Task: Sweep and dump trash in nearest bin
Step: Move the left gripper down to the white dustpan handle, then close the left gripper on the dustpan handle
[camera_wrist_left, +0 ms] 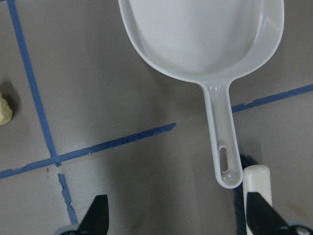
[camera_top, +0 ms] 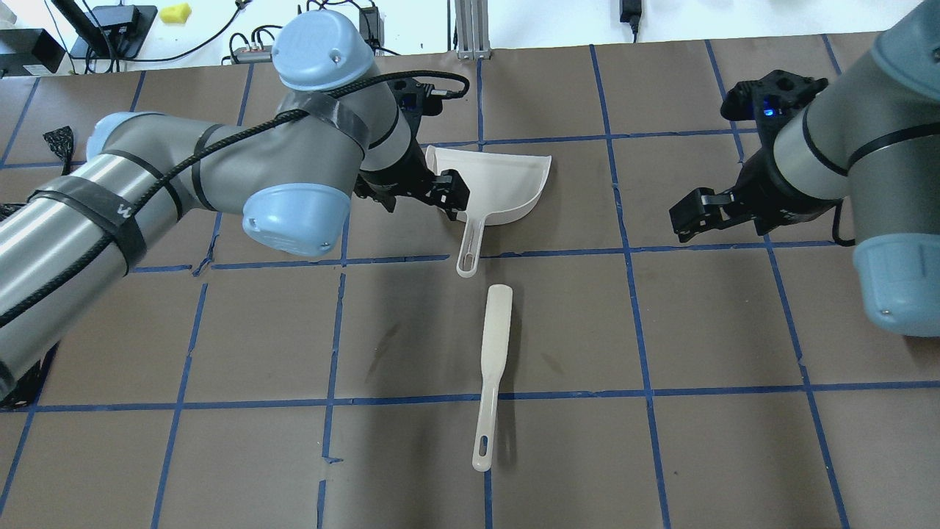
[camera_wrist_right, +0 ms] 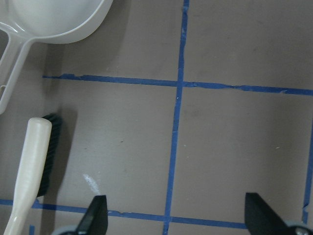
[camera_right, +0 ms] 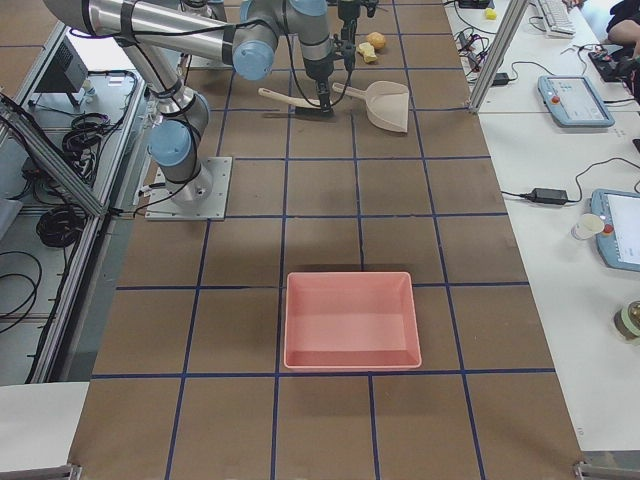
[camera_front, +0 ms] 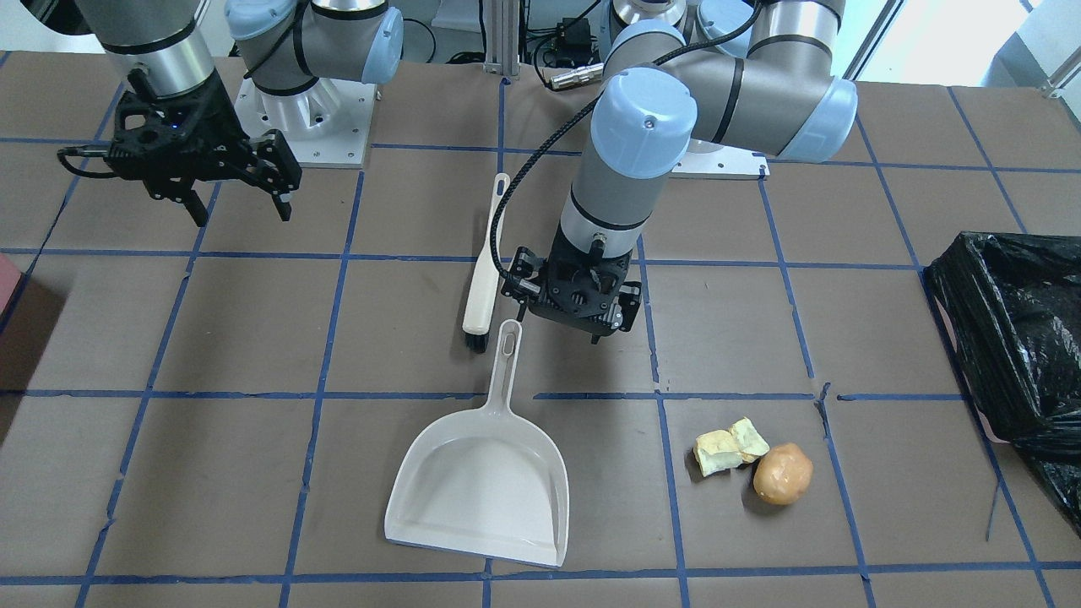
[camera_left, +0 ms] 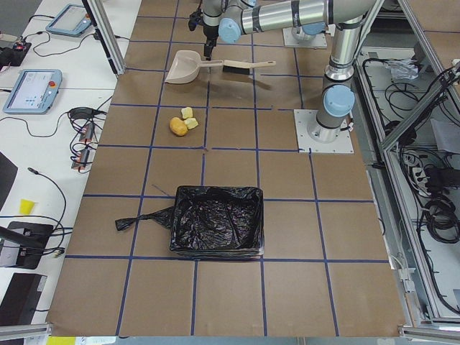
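the black-lined bin (camera_left: 219,221) sits on the table (camera_left: 287,302). well apart at its 11 o'clock lies an orange lump (camera_left: 178,126), just beside two pale chunks (camera_left: 188,113). at their 12 o'clock is the dustpan (camera_left: 182,70), its handle pointing to 3 o'clock toward the brush (camera_left: 248,67). the left claw (camera_left: 208,44) hangs over that handle.

Bin (camera_front: 1009,329) half beyond the right edge

Two pale yellow-green spongy chunks (camera_front: 716,452) lie touching each other on the brown bench (camera_front: 253,338), with a round orange-tan lump (camera_front: 783,474) just beside them. The bin (camera_left: 215,249), rectangular and open-topped, stands upright well apart from them, its glossy, wrinkled black bag liner (camera_front: 1005,321) draped over the rim.
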